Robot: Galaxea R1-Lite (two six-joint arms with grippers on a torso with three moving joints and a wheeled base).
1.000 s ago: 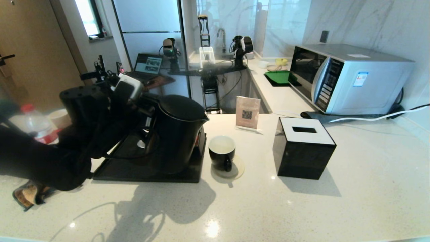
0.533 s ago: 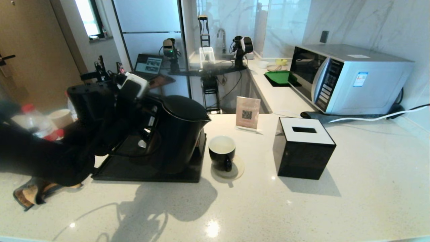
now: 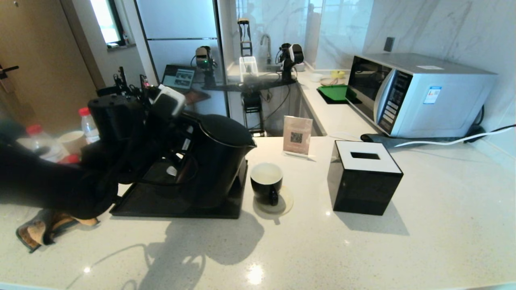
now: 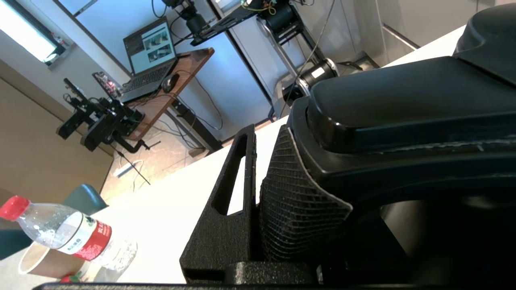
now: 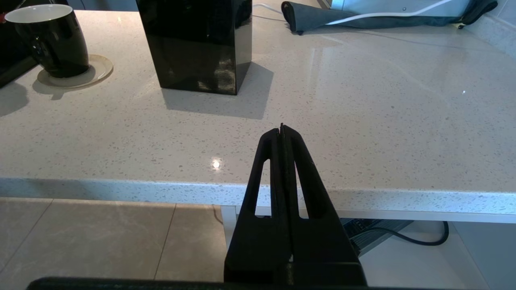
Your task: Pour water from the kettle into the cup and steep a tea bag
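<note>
Kettle [image 3: 217, 159] handle apparently pinched between left fingers [image 4: 298, 201]

No legible text; QR code on card [image 3: 297, 137].

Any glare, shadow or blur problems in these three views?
Head view: ceiling light glints on the countertop, the kettle casts a broad shadow toward the camera, and the near left arm is blurred. Left wrist view: window-side counter blown out. Right wrist view: a small glint, cup sharp.
</note>
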